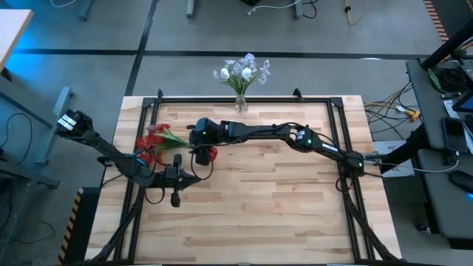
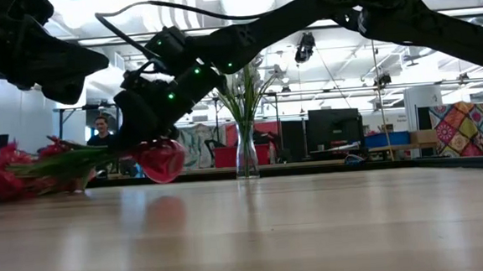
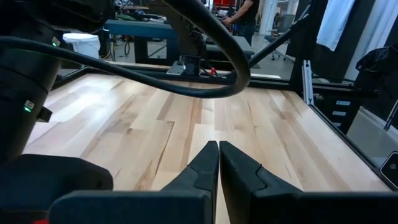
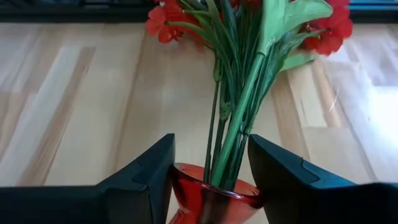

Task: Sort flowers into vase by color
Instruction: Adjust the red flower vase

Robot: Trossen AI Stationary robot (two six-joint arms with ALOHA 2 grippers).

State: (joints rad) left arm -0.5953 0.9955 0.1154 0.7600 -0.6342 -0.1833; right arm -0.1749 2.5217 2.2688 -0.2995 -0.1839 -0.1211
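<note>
A red glass vase (image 4: pixel 208 198) holds a bunch of red flowers (image 1: pixel 154 140) on green stems (image 4: pixel 239 118). It is tipped over, with its mouth toward the table's left. My right gripper (image 4: pixel 210 152) reaches in from the right and is shut on it, left of the table's middle. A clear vase (image 1: pixel 241 103) of white and pale-blue flowers (image 1: pixel 244 72) stands upright on its base at the far edge. My left gripper (image 3: pixel 218 163) is shut on nothing, nearer the front left (image 1: pixel 176 198). My right gripper pinches the red vase just below its rim (image 4: pixel 186 180), one finger on each side. The fingers slant down from the table's right and lie along the vase. The vase is tipped nearly level, its round body (image 2: pixel 161 161) just above the table, and the red blossoms (image 2: pixel 13 170) droop leftward.
A black frame rail (image 1: pixel 336 118) runs round the wooden tabletop (image 1: pixel 281 207), which is bare across its middle and right. Beyond the far edge are desks and monitors, and a person (image 2: pixel 100 131) sits there.
</note>
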